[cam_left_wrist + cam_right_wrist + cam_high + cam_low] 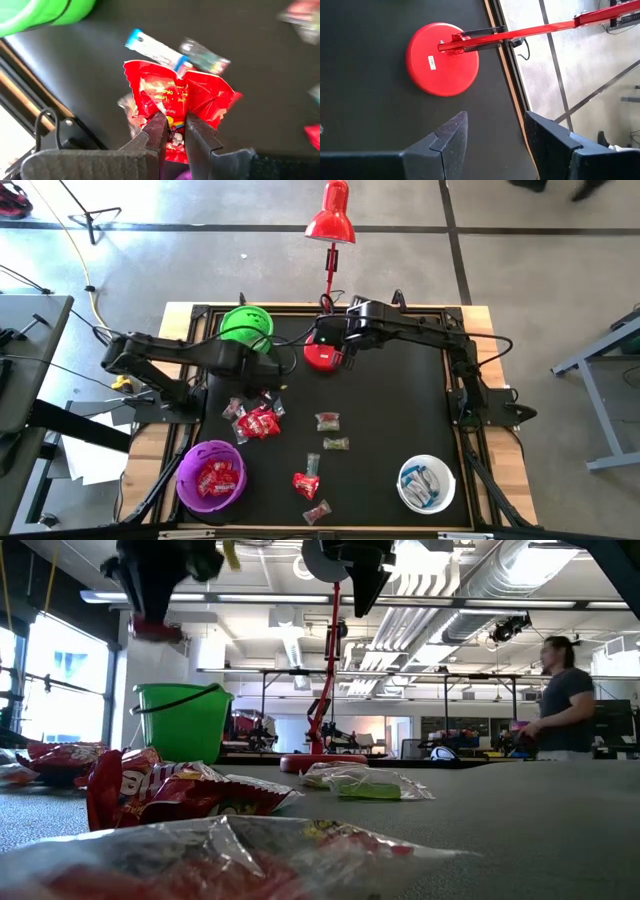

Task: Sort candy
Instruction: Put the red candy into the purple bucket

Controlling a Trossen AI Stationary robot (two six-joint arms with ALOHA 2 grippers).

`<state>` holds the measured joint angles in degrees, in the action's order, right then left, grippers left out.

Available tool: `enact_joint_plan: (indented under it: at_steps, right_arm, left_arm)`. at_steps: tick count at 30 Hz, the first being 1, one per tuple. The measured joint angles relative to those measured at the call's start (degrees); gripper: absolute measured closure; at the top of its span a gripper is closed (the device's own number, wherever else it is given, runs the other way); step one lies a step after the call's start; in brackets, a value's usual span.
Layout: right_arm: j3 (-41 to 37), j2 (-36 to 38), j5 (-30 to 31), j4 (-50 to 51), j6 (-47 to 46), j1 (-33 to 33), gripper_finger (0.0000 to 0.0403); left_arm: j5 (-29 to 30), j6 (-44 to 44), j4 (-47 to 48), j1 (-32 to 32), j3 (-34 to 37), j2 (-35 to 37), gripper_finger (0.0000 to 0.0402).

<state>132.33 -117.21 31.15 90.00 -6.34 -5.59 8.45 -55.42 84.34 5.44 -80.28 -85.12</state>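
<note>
My left gripper (172, 122) is shut on a red wrapped candy (175, 95) and hangs high over the table's left half, near the green bowl (246, 325); in the low view the candy (155, 630) shows under the gripper (150, 605). More candy lies loose on the black mat: a red heap (256, 422), greenish clear pieces (328, 421) and a red piece (306, 483). My right gripper (495, 125) stands open, holding nothing, above the red lamp base (442, 58). My left gripper pinches the red candy's wrapper at its upper edge (175, 109) between the two fingers, which point straight down. The wrapper is crumpled where the fingers meet it. The candy hangs below the fingertips, lifted clear of the mat and of the candy lying under it.
A purple bowl (212, 476) with red candy stands at the near left, and a white bowl (427, 484) with blue-and-white candy at the near right. The red desk lamp (331, 220) rises from its base (323, 355) at the far middle. A person (565, 695) stands in the room behind.
</note>
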Motion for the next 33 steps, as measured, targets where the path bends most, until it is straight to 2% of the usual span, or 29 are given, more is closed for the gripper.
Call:
enact_joint_plan:
  at_steps: [7,11,20,28,30,33]
  right_arm:
    - [0.0,0.0,-0.14,-0.06,-3.0,1.72,0.0211]
    - [0.0,0.0,-0.76,0.04,-6.99,3.27,0.0211]
    - [0.0,0.0,-6.65,0.02,-16.51,7.65,0.0211]
    - [0.0,0.0,-9.41,0.02,-23.62,12.77,0.0211]
    - [0.0,0.0,-9.79,0.02,-25.26,14.2,0.0211]
    - [0.0,-0.02,-9.78,0.02,-27.57,16.41,0.0211]
  left_arm:
    - [-4.11,-0.36,5.93,8.95,-13.3,0.02,0.036]
    - [-5.25,-5.23,5.51,16.0,-17.37,0.99,0.036]
    - [-6.96,-28.07,5.69,34.58,-16.92,3.76,0.036]
    - [-6.71,-42.93,5.69,49.31,-16.88,3.34,0.036]
    - [-5.0,-45.33,5.69,51.7,-16.88,3.39,0.036]
    - [1.26,-47.49,5.7,54.0,-16.88,3.36,0.036]
